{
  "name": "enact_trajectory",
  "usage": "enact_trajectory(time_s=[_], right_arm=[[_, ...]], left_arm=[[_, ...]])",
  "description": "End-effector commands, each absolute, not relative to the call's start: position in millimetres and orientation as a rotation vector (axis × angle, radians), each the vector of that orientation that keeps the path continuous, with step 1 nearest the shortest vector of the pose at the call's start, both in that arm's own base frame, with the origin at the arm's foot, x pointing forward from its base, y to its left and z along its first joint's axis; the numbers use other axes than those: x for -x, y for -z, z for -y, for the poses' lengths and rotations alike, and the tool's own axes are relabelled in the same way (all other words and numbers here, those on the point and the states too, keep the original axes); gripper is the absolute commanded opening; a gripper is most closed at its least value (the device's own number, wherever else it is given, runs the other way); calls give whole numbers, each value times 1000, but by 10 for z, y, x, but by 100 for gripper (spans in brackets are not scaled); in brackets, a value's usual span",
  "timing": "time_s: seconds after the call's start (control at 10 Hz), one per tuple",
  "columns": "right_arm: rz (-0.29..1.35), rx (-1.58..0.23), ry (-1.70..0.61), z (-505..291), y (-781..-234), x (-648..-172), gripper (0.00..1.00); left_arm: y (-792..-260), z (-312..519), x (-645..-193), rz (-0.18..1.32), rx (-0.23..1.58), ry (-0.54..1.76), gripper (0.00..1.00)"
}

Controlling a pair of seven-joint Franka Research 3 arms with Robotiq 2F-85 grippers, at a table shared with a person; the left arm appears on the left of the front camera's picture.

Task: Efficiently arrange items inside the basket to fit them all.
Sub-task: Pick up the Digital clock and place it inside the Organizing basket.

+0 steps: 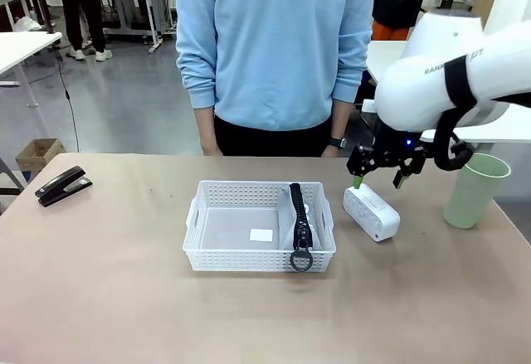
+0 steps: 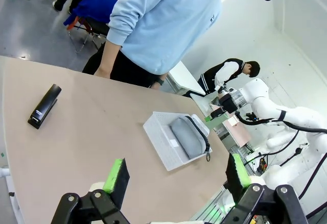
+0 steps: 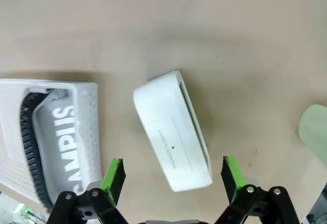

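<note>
So the right hand (image 1: 377,180) is hanging just above the small white box (image 1: 371,212), fingers spread wide and not gripping anything. In the wrist view the green pads (image 3: 113,172) are sitting one on either side of the box's near end. The box is lying flat on the worktop (image 1: 124,306), just beside the right end of the white basket (image 1: 241,258) and outside it.

Inside the basket, the grey pouch (image 1: 296,225) is leaning against the right end with its black zipper facing up, and the ring pull (image 1: 301,260) is dangling over the near rim. The rest of the basket floor is showing just a small white label.

The pale green cup (image 1: 474,191) is standing upright further right, near the worktop edge. The black stapler (image 1: 63,186) is sitting way over at the far left, well apart from everything.

The left hand (image 2: 177,175) is hovering over the worktop, also wide open and holding nothing. A person in a light blue sweatshirt (image 1: 274,41) is standing at the far side.
</note>
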State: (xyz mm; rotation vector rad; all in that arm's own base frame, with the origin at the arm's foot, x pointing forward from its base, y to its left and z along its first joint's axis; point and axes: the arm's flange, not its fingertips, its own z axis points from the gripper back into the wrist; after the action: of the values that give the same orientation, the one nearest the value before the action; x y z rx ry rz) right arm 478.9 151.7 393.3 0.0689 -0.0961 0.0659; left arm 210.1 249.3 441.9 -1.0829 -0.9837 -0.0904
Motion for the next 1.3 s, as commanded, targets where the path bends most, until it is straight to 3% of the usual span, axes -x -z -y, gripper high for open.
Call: enact_trajectory(time_s=[0.0, 0.5, 1.2], right_arm=[[132, -35, -178, -1475, -3780, -4876, 100], [135, 5, -365, -1535, -3442, -4977, 100], [87, 55, -394, -1627, -3162, -4972, 100]], left_arm=[[-4429, -2487, -2102, 1010, 1088, 104, 100], [-4429, -2487, -2102, 1010, 1088, 104, 100], [-4429, -2487, -2102, 1010, 1088, 104, 100]])
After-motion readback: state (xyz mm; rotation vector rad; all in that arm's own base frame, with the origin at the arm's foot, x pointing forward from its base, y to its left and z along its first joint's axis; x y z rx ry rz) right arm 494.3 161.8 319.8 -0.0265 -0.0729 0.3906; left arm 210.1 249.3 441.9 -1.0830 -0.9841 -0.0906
